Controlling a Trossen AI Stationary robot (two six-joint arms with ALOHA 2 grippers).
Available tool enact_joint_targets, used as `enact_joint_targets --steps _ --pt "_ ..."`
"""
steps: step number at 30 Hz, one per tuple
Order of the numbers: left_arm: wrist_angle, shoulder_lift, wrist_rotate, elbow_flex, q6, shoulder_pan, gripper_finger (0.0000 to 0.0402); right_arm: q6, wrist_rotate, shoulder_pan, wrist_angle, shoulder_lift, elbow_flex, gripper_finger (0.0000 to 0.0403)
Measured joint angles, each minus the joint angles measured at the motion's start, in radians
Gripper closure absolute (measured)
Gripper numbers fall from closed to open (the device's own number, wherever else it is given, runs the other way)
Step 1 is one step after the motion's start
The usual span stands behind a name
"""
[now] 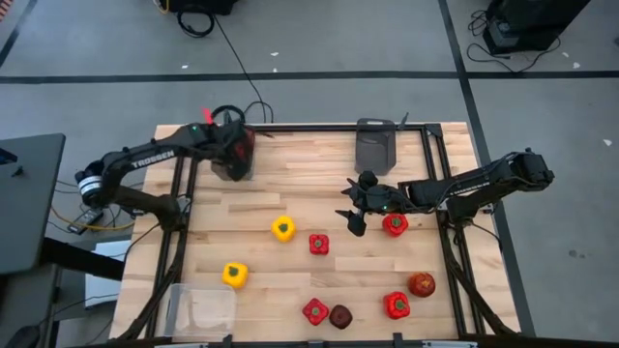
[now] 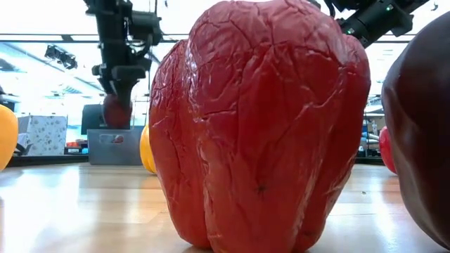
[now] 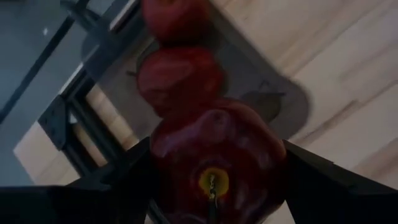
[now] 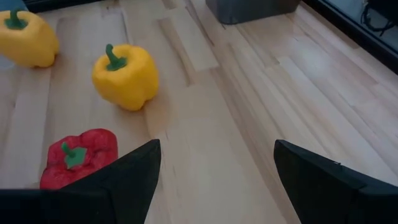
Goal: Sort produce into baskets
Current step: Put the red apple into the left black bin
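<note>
The wooden worktop [image 1: 290, 198] carries everything, with the two arms reaching in from nine and three o'clock. At about eleven o'clock the left gripper [image 1: 232, 145] hangs over a dark grey basket [image 1: 232, 164], letting go of a maroon apple [image 3: 214, 165]; the left wrist view shows two more dark red apples [image 3: 180, 78] lying in that basket below it, though their outlines are dim there. A second dark grey basket [image 1: 375, 147] stands at one o'clock, and a clear, shallow basket [image 1: 203, 309] sits at seven o'clock. The right gripper [image 1: 354, 205] is spread wide and holds nothing, just right of centre, above bare wood. Beside it at three o'clock lies a red pepper [image 1: 395, 225]. Another red pepper [image 1: 318, 245] and a yellow pepper [image 1: 282, 229] lie near the centre, a second yellow pepper [image 1: 235, 275] toward seven. Around five o'clock lie two more red peppers [image 1: 397, 305], an orange-red apple [image 1: 422, 284] and a dark apple [image 1: 340, 316].
</note>
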Motion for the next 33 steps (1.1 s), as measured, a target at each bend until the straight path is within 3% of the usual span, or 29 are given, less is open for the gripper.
enact_joint_targets --steps 6,19,26,33 --pt "0.113 0.0 0.107 -0.073 0.094 0.114 0.0102 -0.001 0.002 -0.001 -0.002 0.0 0.0 0.008" --pt "0.172 0.0 0.109 -0.112 0.1 0.159 0.0014 0.023 0.006 -0.004 -0.059 -0.025 0.016 0.008" --pt "0.137 -0.003 0.065 -0.074 0.074 0.155 0.0009 0.086 0.013 0.005 -0.293 -0.063 0.104 0.008" --pt "0.188 -0.055 0.063 0.004 0.048 0.02 0.0009 0.332 0.04 0.04 -0.846 -0.068 0.196 0.008"
